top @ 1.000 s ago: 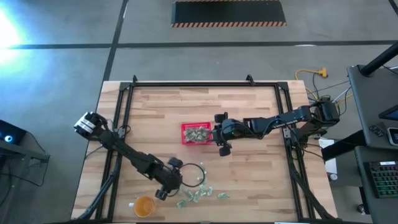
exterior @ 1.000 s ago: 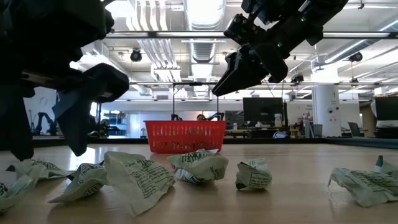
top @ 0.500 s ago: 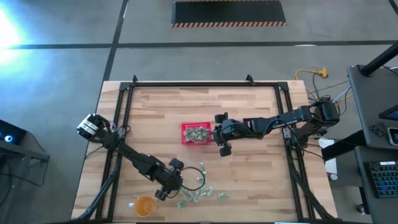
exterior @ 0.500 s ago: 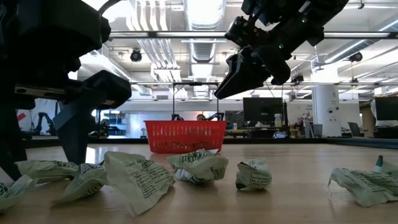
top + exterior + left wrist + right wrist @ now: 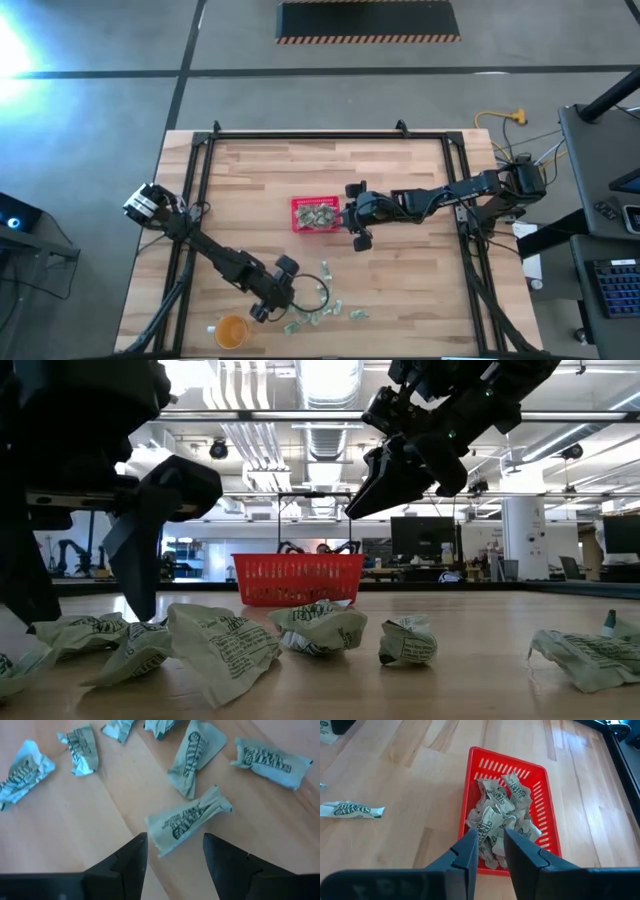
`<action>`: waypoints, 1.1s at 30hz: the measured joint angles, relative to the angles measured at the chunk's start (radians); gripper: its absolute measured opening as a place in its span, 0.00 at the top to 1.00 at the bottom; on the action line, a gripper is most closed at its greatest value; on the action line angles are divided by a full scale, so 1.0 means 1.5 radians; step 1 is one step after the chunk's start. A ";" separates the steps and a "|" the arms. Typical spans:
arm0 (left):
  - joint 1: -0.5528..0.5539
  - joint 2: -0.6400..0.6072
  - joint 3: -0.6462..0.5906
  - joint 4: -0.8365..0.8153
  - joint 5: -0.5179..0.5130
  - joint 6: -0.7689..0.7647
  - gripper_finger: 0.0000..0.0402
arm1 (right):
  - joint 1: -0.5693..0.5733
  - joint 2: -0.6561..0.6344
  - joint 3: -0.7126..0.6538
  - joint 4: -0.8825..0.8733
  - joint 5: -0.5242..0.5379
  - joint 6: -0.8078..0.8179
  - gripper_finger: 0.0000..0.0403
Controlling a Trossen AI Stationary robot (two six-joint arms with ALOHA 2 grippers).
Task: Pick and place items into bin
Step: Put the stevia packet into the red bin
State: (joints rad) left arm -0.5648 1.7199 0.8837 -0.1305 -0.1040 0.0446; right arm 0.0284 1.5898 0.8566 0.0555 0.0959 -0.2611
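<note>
Pale wood bench [image 5: 400,180]. Red basket [image 5: 316,214] at centre frame, part-filled. Loose packets [image 5: 318,312] lie lower centre: light, crinkly, easily crushed; pinch mid-body. Left claw [image 5: 172,851] open, straddling one packet [image 5: 187,820]. Right claw [image 5: 487,847] above the basket, empty, fingers narrowly apart.

**Count on the table**

1 red basket [image 5: 316,214] sits mid-table, holding a heap of packets [image 5: 500,820] too tangled to number. Loose packets [image 5: 187,819] lie near the front edge: at least 6 show under the left wrist. 1 orange cup [image 5: 231,331] stands nearby. 2 dark arms work here.
</note>
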 joint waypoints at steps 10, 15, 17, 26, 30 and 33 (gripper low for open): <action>0.000 0.002 -0.001 0.041 0.005 0.050 0.56 | 0.000 0.000 0.000 0.000 0.000 0.000 0.79; 0.000 0.021 -0.002 0.051 0.015 0.050 0.56 | 0.000 0.000 0.000 0.000 0.000 0.001 0.80; 0.000 0.025 0.002 0.054 0.014 0.050 0.57 | 0.000 0.000 0.000 0.000 0.000 0.003 0.81; 0.000 0.028 0.000 0.055 0.027 0.046 0.81 | 0.000 0.000 -0.001 0.001 0.000 0.012 0.82; 0.001 0.027 0.002 0.048 0.017 0.045 0.94 | 0.000 0.000 -0.001 0.001 0.000 0.012 0.81; 0.002 0.018 0.000 0.032 0.005 0.045 0.99 | 0.000 0.000 -0.001 0.001 0.000 0.012 0.81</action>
State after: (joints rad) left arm -0.5625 1.7462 0.8835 -0.0827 -0.0958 0.1120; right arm 0.0284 1.5898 0.8558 0.0570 0.0959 -0.2424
